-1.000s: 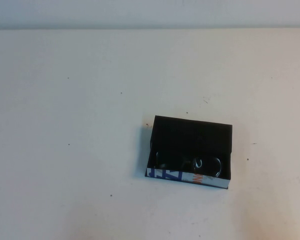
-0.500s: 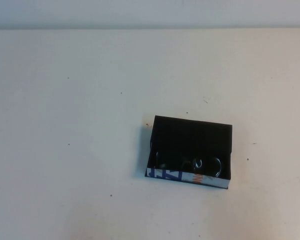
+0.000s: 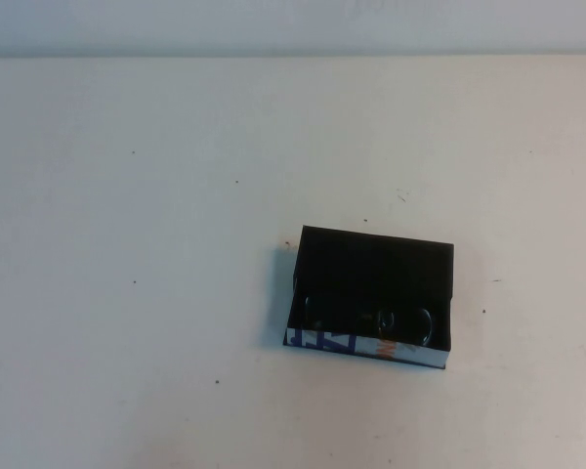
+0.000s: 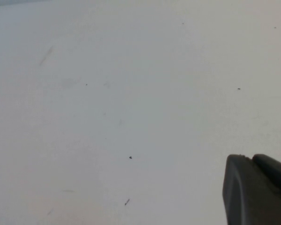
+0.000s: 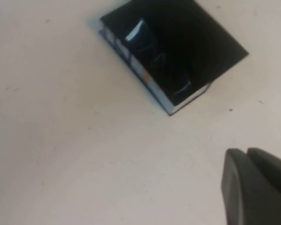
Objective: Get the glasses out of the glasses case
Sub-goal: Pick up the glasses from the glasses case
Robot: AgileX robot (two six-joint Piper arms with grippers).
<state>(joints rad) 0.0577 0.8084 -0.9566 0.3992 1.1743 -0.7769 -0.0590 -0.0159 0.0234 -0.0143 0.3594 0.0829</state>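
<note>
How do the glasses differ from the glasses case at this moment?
The glasses are smaller and glossy, catching glints; the glasses case is a larger, matte rectangle. The glasses are all black; the case's front edge is white with blue print. The glasses lie inside the open case. Both are black.

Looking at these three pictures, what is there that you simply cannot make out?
- The glasses: black on black inside the glasses case; only lens glints show in the high and right wrist views.
- The blue lettering on the case's white edge: too small to read.
- Left tool: cut off by the left wrist picture's edge; absent from the high view.
- Right tool: likewise cut off in the right wrist view, away from the case.
</note>
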